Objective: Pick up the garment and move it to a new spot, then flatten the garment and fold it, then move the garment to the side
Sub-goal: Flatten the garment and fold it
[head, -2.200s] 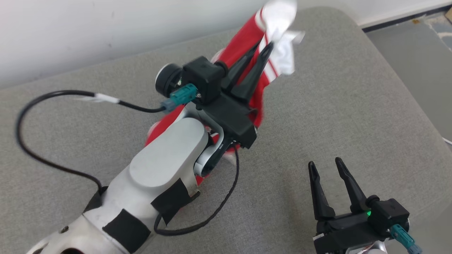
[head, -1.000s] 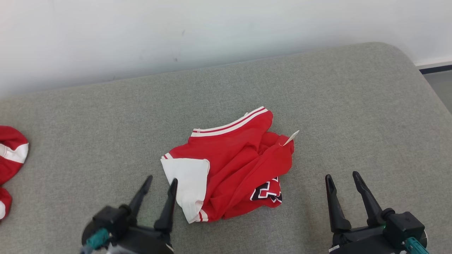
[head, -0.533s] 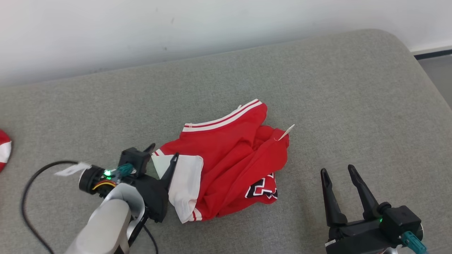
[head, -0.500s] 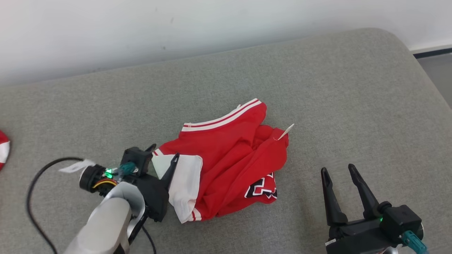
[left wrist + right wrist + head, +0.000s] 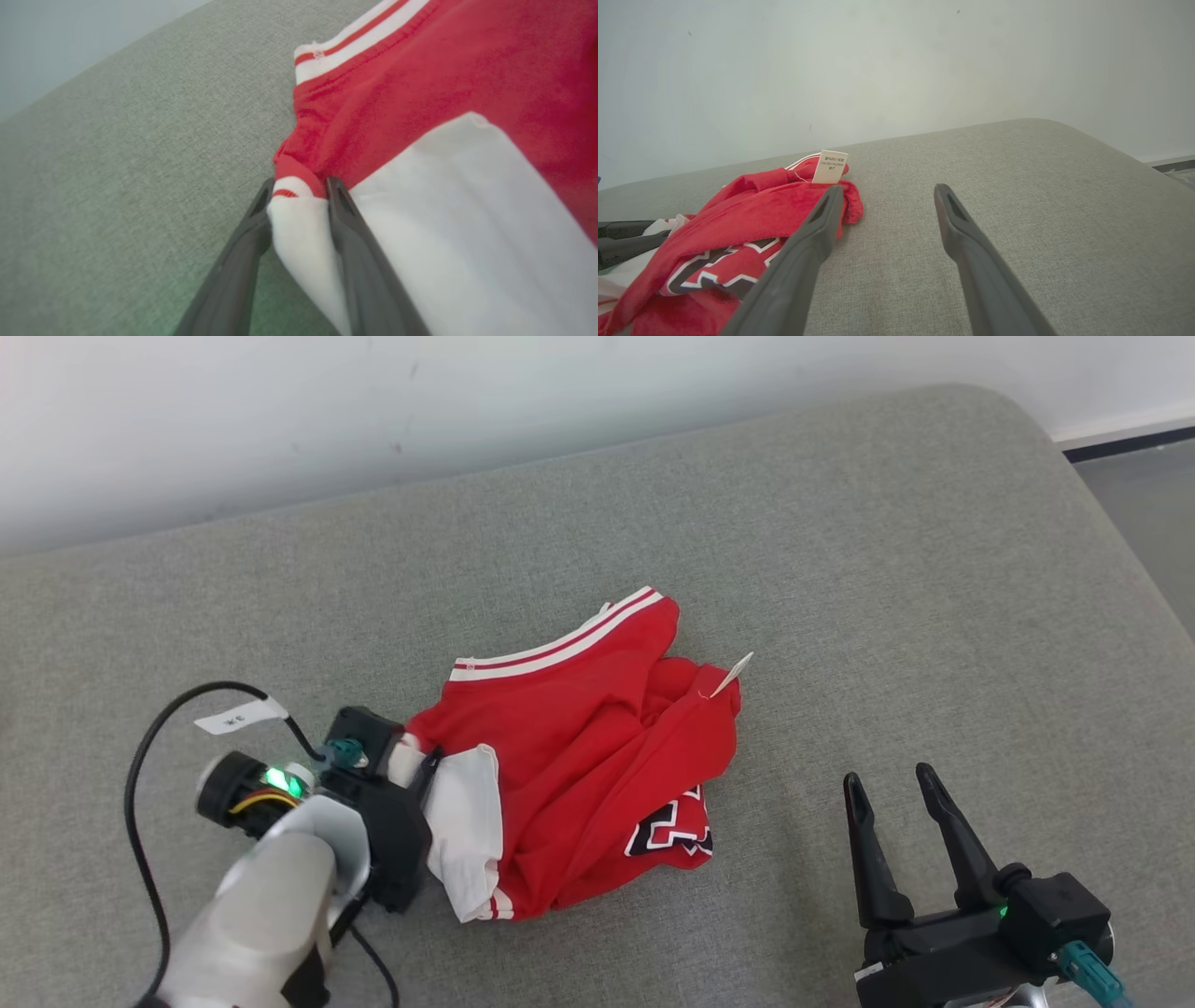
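Red garment [image 5: 579, 737] lies crumpled mid-worktop [image 5: 934, 569], paper tag [image 5: 731, 674] poking up at its far right edge. Left pincer [image 5: 301, 186] is right in on the white sleeve [image 5: 444, 224], fingers straddling its cuffed corner, cloth touching both; clamped or not, can't tell. Right pincer [image 5: 888, 777] hovers wide open, off to the heap's right.
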Tool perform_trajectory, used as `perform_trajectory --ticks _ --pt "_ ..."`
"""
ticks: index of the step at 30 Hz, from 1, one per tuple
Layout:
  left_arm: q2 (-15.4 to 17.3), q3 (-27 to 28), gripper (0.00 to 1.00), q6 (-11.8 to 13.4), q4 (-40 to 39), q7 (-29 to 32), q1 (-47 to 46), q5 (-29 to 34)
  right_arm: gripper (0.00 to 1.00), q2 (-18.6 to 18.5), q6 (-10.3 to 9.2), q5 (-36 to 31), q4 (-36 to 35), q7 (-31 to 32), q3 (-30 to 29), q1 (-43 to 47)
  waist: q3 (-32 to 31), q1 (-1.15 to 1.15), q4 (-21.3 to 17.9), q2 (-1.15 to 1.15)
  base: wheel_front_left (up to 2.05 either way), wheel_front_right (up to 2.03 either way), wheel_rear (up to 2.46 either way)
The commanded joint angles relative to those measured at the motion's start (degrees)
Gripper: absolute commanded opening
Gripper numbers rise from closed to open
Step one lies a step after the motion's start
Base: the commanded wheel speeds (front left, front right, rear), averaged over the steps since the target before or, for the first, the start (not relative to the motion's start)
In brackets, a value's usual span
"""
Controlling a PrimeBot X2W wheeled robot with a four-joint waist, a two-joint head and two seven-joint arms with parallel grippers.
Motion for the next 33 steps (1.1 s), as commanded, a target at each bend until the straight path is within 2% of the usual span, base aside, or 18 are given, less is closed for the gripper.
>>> perform_trajectory --ticks 1,6,10,14,18,20,23,28,29,33 --pt "-0.5 -0.7 0.0 -0.9 1.6 -0.6 1.8 -0.9 1.0 0.2 -0.06 0.3 0.2 0.0 -0.2 0.2 -0.7 -0.01 -0.2 0.0 0.0 0.0 0.0" --pt "-2.4 0.0 0.0 -2.2 -1.9 -5.4 1.4 -4.3 1.0 0.5 -0.06 0.5 0.6 0.0 0.2 1.6 -3.5 -0.01 -0.9 0.0 0.0 0.0 0.0" --pt "-3.5 1.2 0.0 -2.6 -8.5 -6.9 2.6 -10.7 1.0 0.6 -0.06 0.7 1.0 0.0 0.4 3.0 -6.5 -0.01 -1.3 0.0 0.0 0.0 0.0" --pt "-4.5 0.7 0.0 -2.7 -18.9 -3.5 2.9 -20.7 1.0 0.8 -0.06 1.0 1.2 0.0 1.0 3.9 -9.0 -0.01 -2.4 0.0 0.0 0.0 0.0" --pt "-4.5 3.4 0.0 -2.7 -27.9 2.5 0.8 -31.9 1.0 1.4 -0.06 1.1 1.3 0.0 1.3 3.8 -10.3 -0.01 -4.0 0.0 0.0 0.0 0.0" --pt "-4.7 4.1 0.0 -1.6 -32.1 5.0 -0.7 -37.9 1.0 1.6 -0.06 1.3 1.5 0.0 1.7 3.8 -10.4 -0.01 -4.8 0.0 0.0 0.0 0.0" --pt "-4.7 3.5 0.0 2.4 -37.9 6.6 -4.3 -46.6 1.0 2.0 -0.06 1.5 1.8 0.0 2.3 3.8 -10.4 -0.01 -5.9 0.0 0.0 0.0 0.0" --pt "-4.7 0.0 0.0 9.1 -43.0 3.9 -13.3 -57.0 1.0 2.5 -0.06 1.7 2.1 0.0 2.7 2.9 -10.0 -0.01 -7.7 0.0 0.0 0.0 0.0" --pt "-4.7 0.0 0.0 9.1 -43.0 3.9 -13.3 -57.0 1.0 2.5 -0.06 1.7 2.1 0.0 2.7 2.9 -10.0 -0.01 -7.7 0.0 0.0 0.0 0.0" --pt "-4.7 -2.4 0.0 11.1 -41.9 -2.1 -21.4 -63.3 1.0 2.8 -0.06 1.8 2.2 0.0 2.9 2.5 -9.7 -0.01 -8.7 0.0 0.0 0.0 0.0"
